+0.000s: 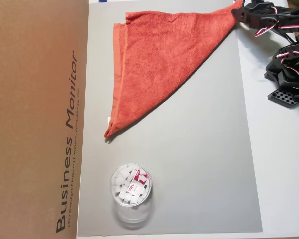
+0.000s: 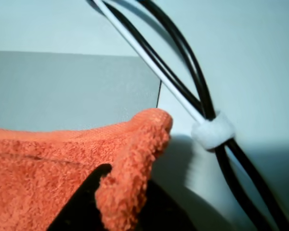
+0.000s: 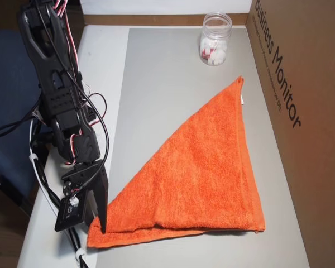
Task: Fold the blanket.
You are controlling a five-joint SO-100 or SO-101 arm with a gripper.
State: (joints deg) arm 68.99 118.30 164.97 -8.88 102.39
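Observation:
The orange-red blanket (image 1: 159, 55) lies folded into a triangle on the grey mat (image 1: 199, 164); in another overhead view the blanket (image 3: 195, 173) has its long fold running diagonally. My gripper (image 3: 97, 226) sits at the triangle's corner by the mat's edge, which in an overhead view is at the top right (image 1: 239, 12). In the wrist view that corner of the blanket (image 2: 135, 159) curls up between the black jaws, and my gripper (image 2: 123, 211) is shut on it.
A clear jar (image 1: 131, 186) of white pieces stands on the mat beyond the blanket's far point. A tall cardboard box (image 1: 35, 119) borders the mat's long side. Black and white cables (image 2: 207, 130) hang close to the wrist, and the arm's base (image 3: 56, 95) stands on the white table.

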